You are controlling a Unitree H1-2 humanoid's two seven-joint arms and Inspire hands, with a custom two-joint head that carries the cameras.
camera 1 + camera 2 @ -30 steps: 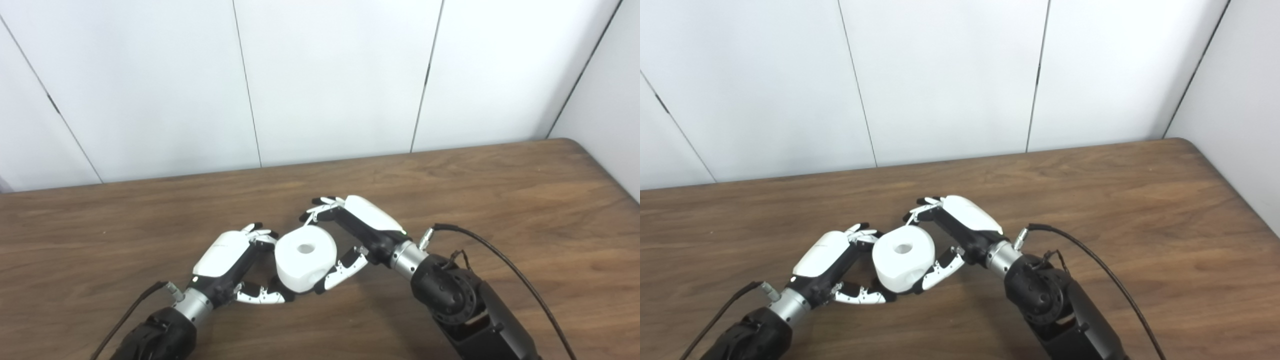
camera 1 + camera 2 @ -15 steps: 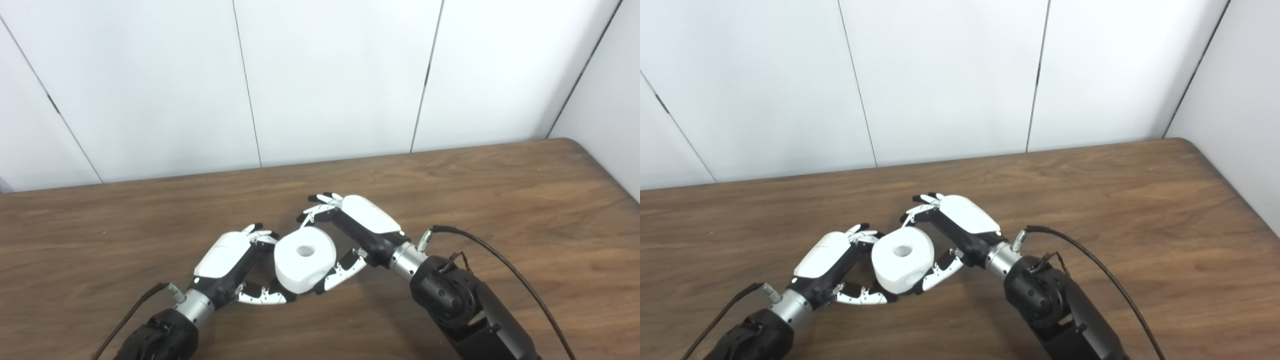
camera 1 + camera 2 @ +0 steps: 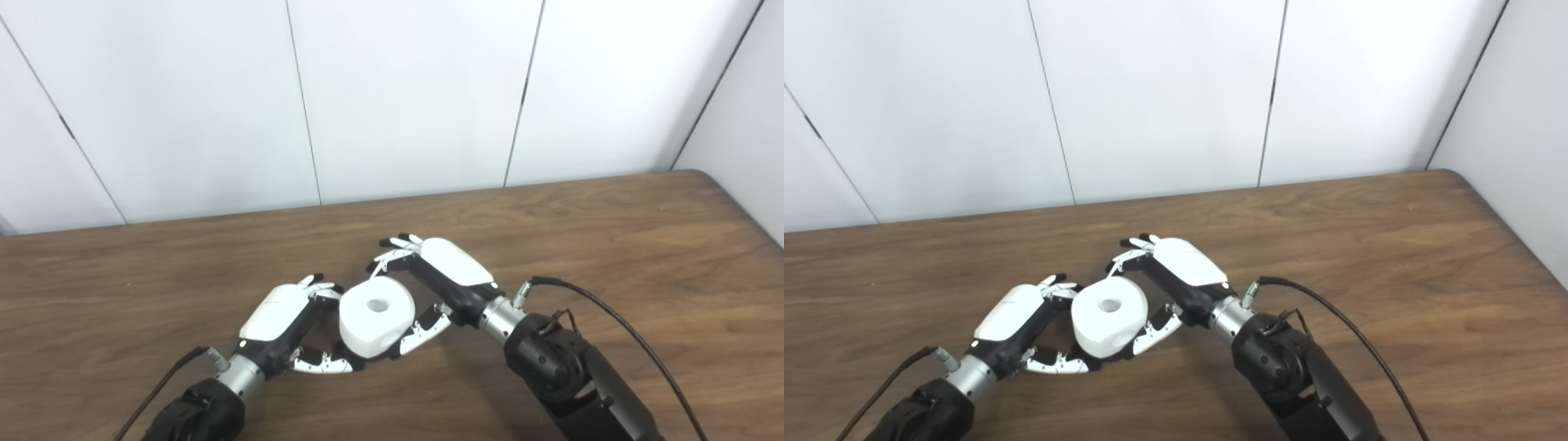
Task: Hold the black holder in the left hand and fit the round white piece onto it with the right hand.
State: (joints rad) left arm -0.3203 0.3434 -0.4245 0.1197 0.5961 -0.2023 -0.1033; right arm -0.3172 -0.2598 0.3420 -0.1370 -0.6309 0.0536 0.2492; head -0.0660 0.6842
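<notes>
The round white piece (image 3: 375,317), a thick ring with a centre hole, sits between my two hands just above the brown table (image 3: 612,233). My right hand (image 3: 452,274) is shut on it, fingers over its far side and thumb against its near right side. My left hand (image 3: 278,312) curls against the piece's left side, its thumb reaching under the near edge. The black holder is hidden below the white piece and inside the left hand's grasp; only dark bits show near the left thumb tip.
A black cable (image 3: 618,321) loops from the right wrist over the table. White wall panels (image 3: 404,92) stand behind the table's far edge, and the table's right edge runs close to a side wall.
The white piece and both hands have shifted very slightly right and up. Both grips look the same as before.
</notes>
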